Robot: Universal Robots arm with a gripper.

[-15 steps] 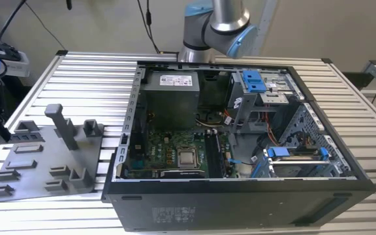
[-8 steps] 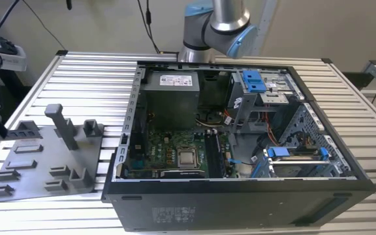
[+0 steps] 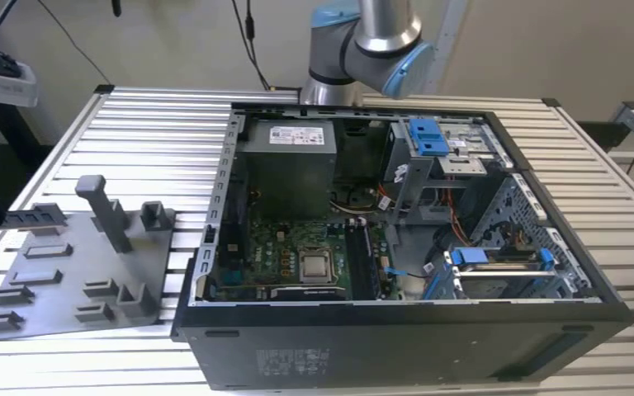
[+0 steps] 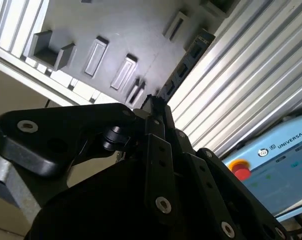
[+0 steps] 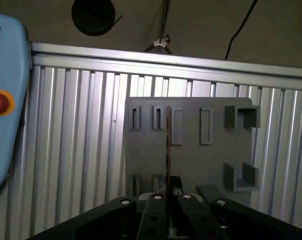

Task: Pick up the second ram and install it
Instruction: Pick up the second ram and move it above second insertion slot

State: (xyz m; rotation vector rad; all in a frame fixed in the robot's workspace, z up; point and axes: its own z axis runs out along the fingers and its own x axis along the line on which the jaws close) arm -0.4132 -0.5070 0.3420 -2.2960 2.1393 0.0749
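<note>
At nine o'clock in the exterior view, the second ram (image 3: 20, 219) shows as a dark strip on its long edge. It sits over the nine o'clock side of the grey tray (image 3: 69, 285), which lies on the slatted counter (image 3: 152, 124). In both wrist views the gripper (image 4: 153, 106) is clenched on one end of the stick, which reaches out over the tray's moulded holders. Whether it touches the tray I cannot tell. At three o'clock from the tray lies the open computer case (image 3: 405, 351), its motherboard (image 3: 284, 247) exposed. The pick-up step looks to be in hand and the install not begun. Seating the stick would likely call for lining its edge up with a slot on the board.
</note>
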